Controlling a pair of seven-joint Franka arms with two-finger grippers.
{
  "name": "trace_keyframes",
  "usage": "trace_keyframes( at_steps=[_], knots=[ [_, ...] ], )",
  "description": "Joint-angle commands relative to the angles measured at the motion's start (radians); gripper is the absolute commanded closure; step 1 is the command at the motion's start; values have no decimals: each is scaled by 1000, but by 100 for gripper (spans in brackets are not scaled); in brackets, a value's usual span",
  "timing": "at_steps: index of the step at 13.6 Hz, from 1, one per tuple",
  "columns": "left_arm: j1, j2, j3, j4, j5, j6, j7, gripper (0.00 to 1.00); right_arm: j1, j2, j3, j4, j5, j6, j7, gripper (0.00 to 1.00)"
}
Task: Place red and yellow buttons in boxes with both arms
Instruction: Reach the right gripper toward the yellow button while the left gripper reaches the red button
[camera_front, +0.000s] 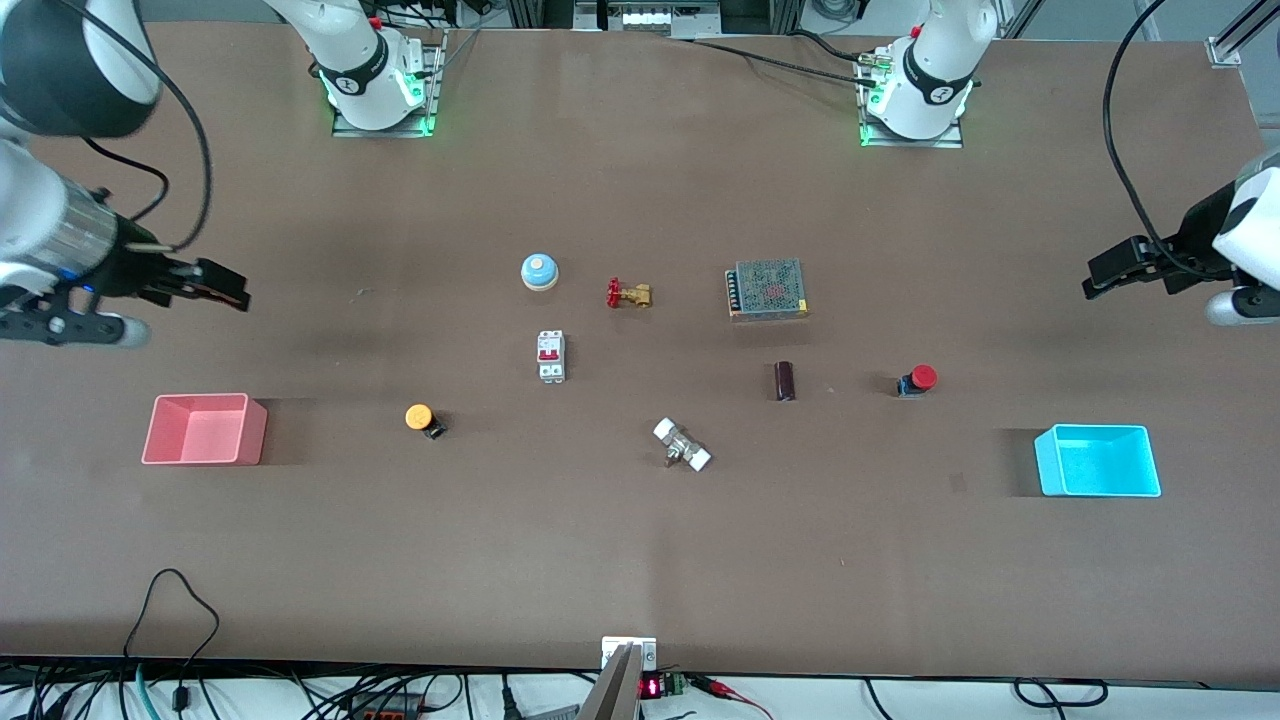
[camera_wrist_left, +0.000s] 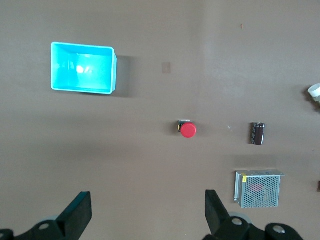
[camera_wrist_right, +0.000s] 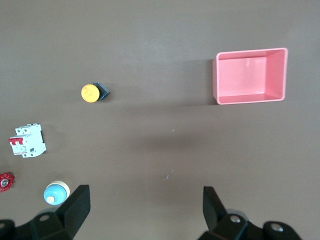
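Both hands spread wide, holding nothing, up over bare tabletop (camera_front: 640, 560).

Left hand (camera_front: 1098, 281) (at its arm's end): red button (camera_front: 918, 380) near, cyan box (camera_front: 1097, 461) also near.

Right hand (camera_front: 232, 288): pink box (camera_front: 205, 430) off to the side, yellow button (camera_front: 424, 419) nearer.

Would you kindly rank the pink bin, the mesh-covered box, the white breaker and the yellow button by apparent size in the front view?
1. Pink bin
2. Mesh-covered box
3. White breaker
4. Yellow button
All rest on the table, so the order looks dependable.
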Motion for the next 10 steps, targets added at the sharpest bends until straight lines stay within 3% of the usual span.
trace_keyframes(
  at_steps=[1, 5, 10],
  knots=[
    [-4, 89, -4, 6, -4, 1, 3, 0, 44, 97, 4, 5, 0, 127, 4, 0],
    [-24, 267, -4, 54, -7, 43, 16, 0, 99, 214, 1, 10, -10, 281, 60, 0],
    [-104, 398, -3, -9, -11, 239, 18, 0, 163, 330, -1, -4, -17, 419, 114, 0]
  ],
)
